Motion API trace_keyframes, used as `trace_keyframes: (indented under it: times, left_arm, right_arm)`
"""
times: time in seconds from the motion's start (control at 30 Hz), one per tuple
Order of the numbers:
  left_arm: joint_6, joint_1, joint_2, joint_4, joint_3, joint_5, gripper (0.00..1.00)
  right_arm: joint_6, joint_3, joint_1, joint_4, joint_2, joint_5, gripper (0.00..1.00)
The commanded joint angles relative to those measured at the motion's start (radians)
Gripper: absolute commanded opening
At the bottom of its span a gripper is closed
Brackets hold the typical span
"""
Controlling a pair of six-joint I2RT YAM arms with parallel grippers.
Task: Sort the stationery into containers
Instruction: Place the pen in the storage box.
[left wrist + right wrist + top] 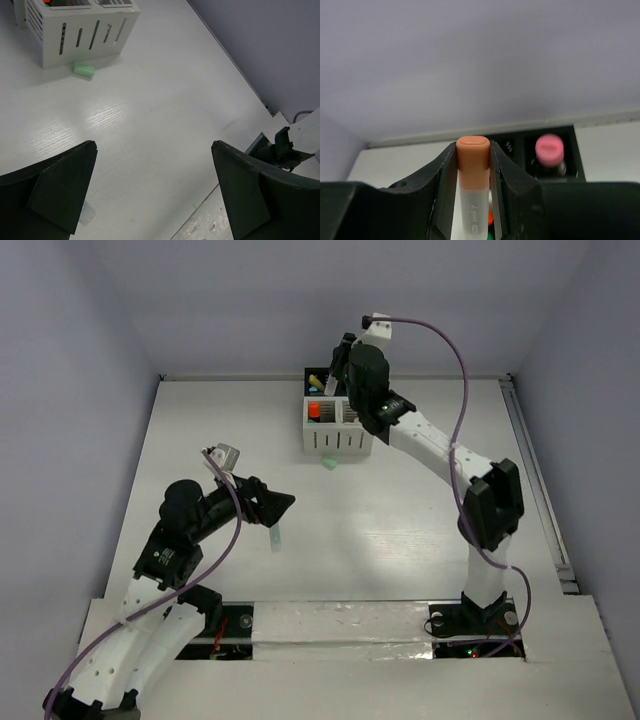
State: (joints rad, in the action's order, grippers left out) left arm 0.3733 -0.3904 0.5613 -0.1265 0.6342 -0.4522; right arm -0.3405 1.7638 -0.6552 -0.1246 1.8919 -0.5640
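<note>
Right pincer (473, 151) grips an orange-capped white highlighter (472, 167) over the white slatted desk organizer (338, 441) at the worktop (400, 525) far edge; left pincer (154, 150) wide open, holding nothing.

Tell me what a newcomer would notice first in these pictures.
The right end effector grips an orange-capped highlighter above the organizer at the far side. At left, the left end effector hangs wide open by a pale item. A green eraser lies before the organizer's white front.

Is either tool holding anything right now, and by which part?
The right tool grips an orange-capped highlighter, clamped on the sides of its cap, with the cap end pointing out. The left tool is open and holds nothing.
</note>
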Motion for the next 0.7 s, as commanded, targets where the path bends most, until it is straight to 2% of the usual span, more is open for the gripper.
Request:
trace_keyframes:
  times: [0.0,0.3,0.43,0.53,0.67]
  left_arm:
    - [-0.036,0.004,-0.018,0.013,0.013,0.063,0.99]
    - [-0.037,0.015,-0.006,0.005,0.007,0.087,0.99]
    - [-0.036,0.015,-0.005,0.004,0.005,0.092,0.99]
    - [-0.037,0.024,-0.001,0.004,0.005,0.092,0.99]
    - [-0.036,0.024,-0.001,0.001,0.007,0.098,0.99]
  right_arm:
    - [0.175,0.129,0.051,-0.191,0.128,0.016,0.00]
    - [0.314,0.396,0.100,-0.366,0.418,0.108,0.00]
    - [0.328,0.427,0.100,-0.447,0.493,0.134,0.00]
    - [0.328,0.502,0.100,-0.420,0.564,0.157,0.00]
    - [0.310,0.467,0.100,-0.431,0.575,0.177,0.00]
